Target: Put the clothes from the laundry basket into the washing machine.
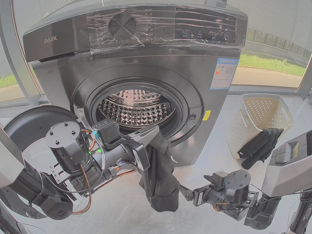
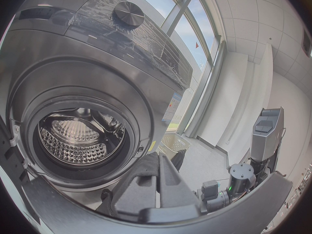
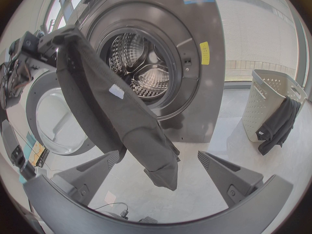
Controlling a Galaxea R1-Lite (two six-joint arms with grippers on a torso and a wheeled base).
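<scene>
A dark grey washing machine (image 1: pixel 136 65) stands ahead with its drum (image 1: pixel 136 109) open and its round door (image 1: pixel 32 127) swung out to the left. My left gripper (image 1: pixel 152 134) is shut on a black garment (image 1: pixel 161 179) just below the drum's lower rim; the cloth hangs down toward the floor. The same garment (image 3: pixel 130 121) dangles between and in front of my right gripper's (image 3: pixel 159 161) spread fingers. My right gripper (image 1: pixel 182 190) is open, low beside the hanging cloth's bottom end. A white laundry basket (image 1: pixel 260 117) stands at the right with another black garment (image 1: pixel 260 147) draped over its rim.
Pale floor (image 1: pixel 208 166) stretches between the machine and the basket. Glass windows (image 1: pixel 276 49) run behind the machine. The open door takes up room at the lower left.
</scene>
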